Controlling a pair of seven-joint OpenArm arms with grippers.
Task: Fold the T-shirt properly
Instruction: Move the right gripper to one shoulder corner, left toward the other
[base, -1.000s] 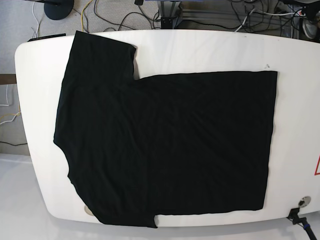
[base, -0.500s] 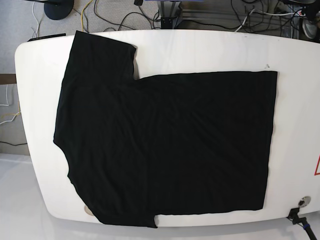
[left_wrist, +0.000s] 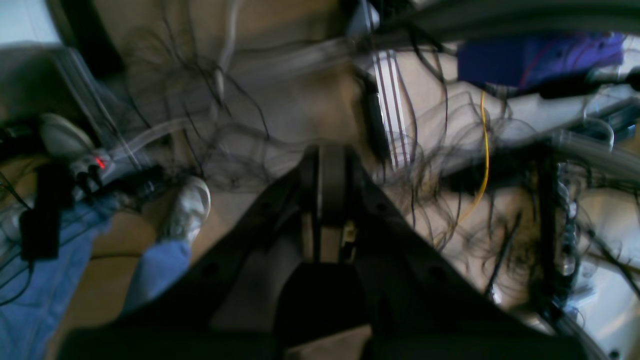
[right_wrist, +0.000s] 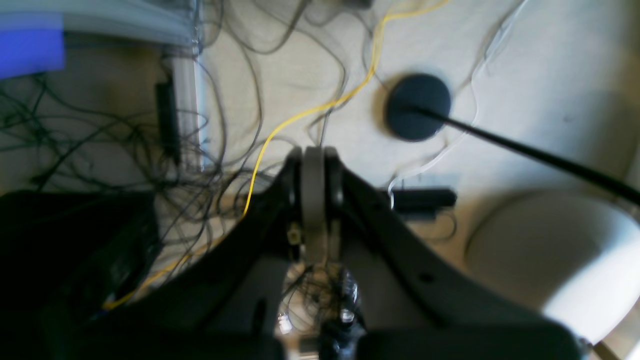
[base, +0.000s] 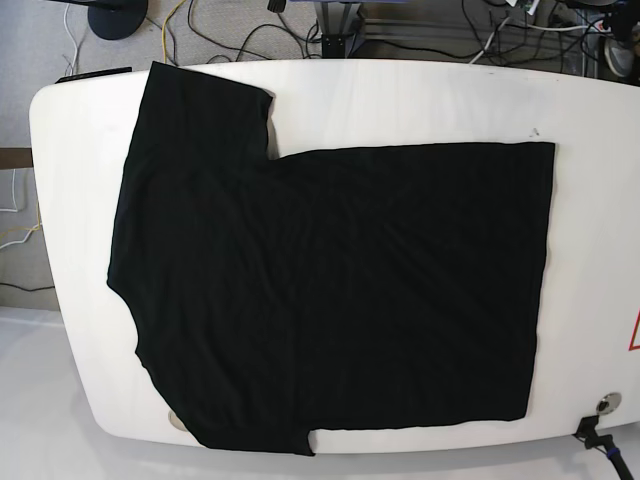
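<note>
We find the T-shirt (base: 330, 300) unmoved and flat on the table (base: 400, 100), folding not begun, with the left gripper (left_wrist: 330, 165) and right gripper (right_wrist: 314, 165) both closed, empty, off the table.

We see the base view evenly bright and sharp; both wrist views are dim, motion-blurred, their dark foregrounds out of focus.
</note>
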